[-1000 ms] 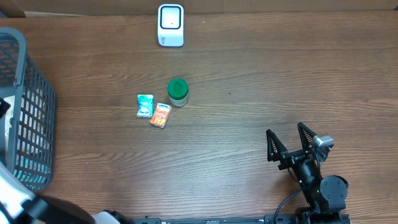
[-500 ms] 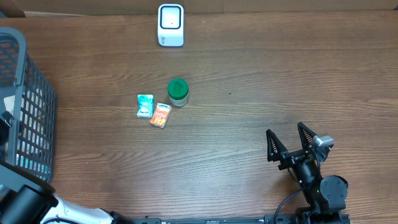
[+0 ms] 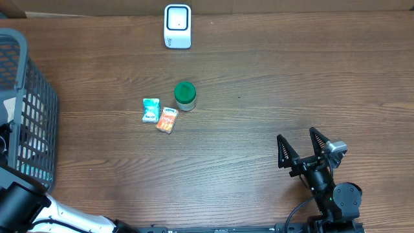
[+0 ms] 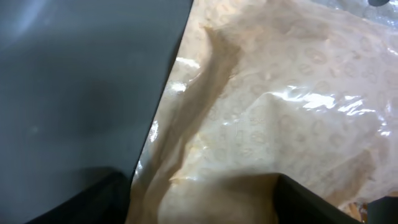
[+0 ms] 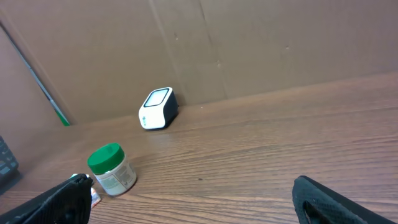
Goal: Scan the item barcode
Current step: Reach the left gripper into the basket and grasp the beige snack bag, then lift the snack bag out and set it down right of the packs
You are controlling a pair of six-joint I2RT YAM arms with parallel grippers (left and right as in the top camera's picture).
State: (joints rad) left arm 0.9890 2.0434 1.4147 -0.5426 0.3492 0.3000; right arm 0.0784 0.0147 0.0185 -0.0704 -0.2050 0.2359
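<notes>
Brown wood grain fills the overhead view. On this surface (image 3: 259, 77) a white scanner (image 3: 177, 26) sits at the far edge. Nearer the middle stands a green-lidded jar (image 3: 185, 95), with a teal packet (image 3: 151, 110) and an orange packet (image 3: 167, 120) side by side just beside it. A grey plastic basket (image 3: 29, 97) stands at the left edge, and my left arm (image 3: 19, 207) reaches up towards it from the bottom corner. I cannot make out that arm's hand from here. My right hand (image 3: 296, 134) rests low on the right, well apart from everything, fingers spread wide with nothing between them.

From the left wrist, a crinkly, shiny tan plastic bag (image 4: 280, 93) fills the view, pressed close against a dark grey wall (image 4: 81, 81). My left hand (image 4: 202, 196) shows only as two dark fingers at the bottom corners, with the bag between them. I cannot tell whether it has a grip.

From the right wrist, the right hand (image 5: 193, 205) gapes empty. Beyond it are the jar (image 5: 112, 169) and the scanner (image 5: 157, 108).
</notes>
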